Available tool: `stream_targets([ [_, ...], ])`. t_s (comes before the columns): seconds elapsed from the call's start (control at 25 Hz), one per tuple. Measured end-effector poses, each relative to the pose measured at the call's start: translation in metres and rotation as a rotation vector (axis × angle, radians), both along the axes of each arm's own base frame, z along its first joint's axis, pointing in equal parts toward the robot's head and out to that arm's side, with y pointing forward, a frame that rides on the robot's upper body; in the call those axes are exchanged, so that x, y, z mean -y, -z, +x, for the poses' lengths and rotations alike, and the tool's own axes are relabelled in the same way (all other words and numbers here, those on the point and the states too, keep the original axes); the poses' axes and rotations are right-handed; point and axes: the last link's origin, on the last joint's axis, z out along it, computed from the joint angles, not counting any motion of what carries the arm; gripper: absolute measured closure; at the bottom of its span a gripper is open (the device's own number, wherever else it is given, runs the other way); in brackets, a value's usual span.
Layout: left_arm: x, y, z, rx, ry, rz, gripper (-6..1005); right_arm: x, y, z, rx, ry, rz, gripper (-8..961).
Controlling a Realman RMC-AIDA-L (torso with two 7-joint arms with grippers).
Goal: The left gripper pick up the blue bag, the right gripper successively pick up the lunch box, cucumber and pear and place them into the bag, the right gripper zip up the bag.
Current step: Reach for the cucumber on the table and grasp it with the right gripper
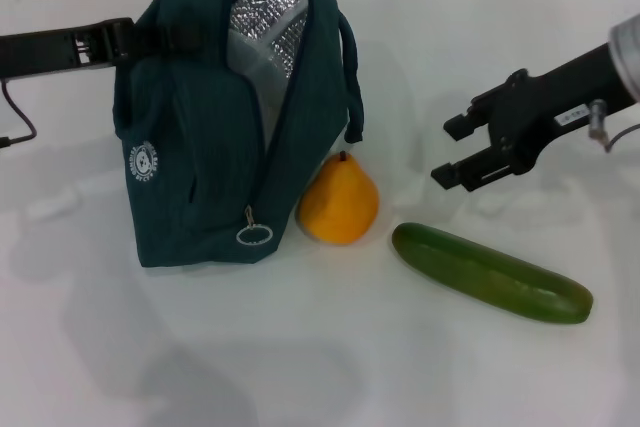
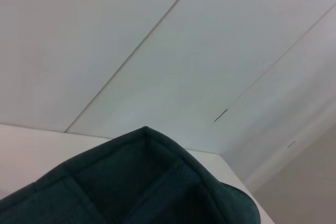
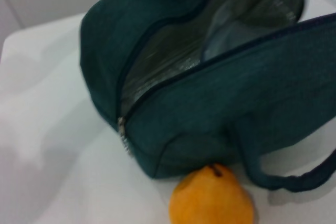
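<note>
The blue bag (image 1: 200, 167) stands upright on the white table, its zipper open and silver lining (image 1: 268, 22) showing. My left gripper (image 1: 135, 39) reaches in from the left and is shut on the bag's top edge; the left wrist view shows mostly white wall, with bag fabric (image 2: 142, 182) at the bottom. The pear (image 1: 340, 202) sits against the bag's right side, also in the right wrist view (image 3: 212, 198) below the bag (image 3: 210, 103). The cucumber (image 1: 490, 272) lies to the pear's right. My right gripper (image 1: 452, 150) hovers open and empty above the cucumber's left end. The lunch box is out of view.
The ring zipper pull (image 1: 254, 235) hangs at the bag's lower front corner. A loop handle (image 1: 352, 77) droops on the bag's right side. A tiled wall (image 2: 157, 51) runs behind the white table (image 1: 300, 347).
</note>
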Motion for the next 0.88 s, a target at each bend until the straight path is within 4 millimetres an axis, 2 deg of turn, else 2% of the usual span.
stream_targets([
  [0.44, -0.003, 0.001, 0.002, 0.002, 0.003, 0.0, 927, 0.002, 0.03, -0.034, 0.214, -0.035, -0.048, 295],
  [0.88, -0.003, 0.002, 0.003, 0.005, 0.005, -0.001, 926, 0.006, 0.047, -0.039, 0.342, -0.033, -0.077, 300],
])
